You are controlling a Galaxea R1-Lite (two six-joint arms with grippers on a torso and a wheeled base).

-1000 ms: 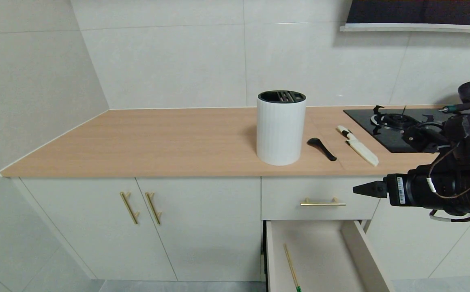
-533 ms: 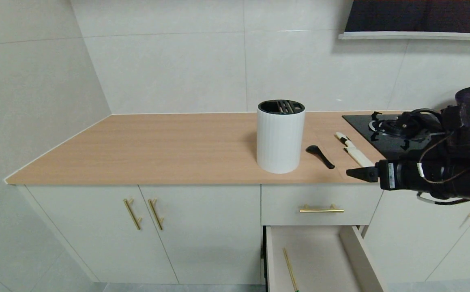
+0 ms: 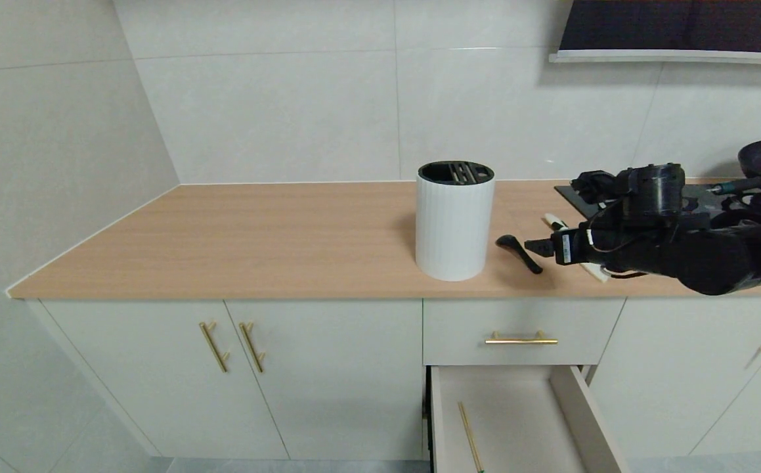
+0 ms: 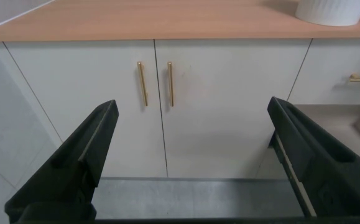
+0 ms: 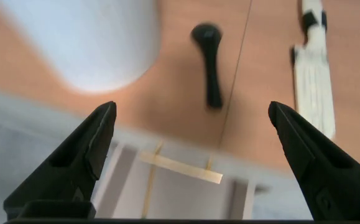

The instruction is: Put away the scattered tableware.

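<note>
Black spoon lies ahead of the wide-open, empty right gripper, which should straddle its handle squarely.

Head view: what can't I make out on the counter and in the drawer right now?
Knife: mostly behind the right arm, head view.
Chopstick in the open drawer: cut off by the bottom edge.
White holder: slot contents too dark.

home kitchen: tiled wall, gas hob, cabinets
</note>
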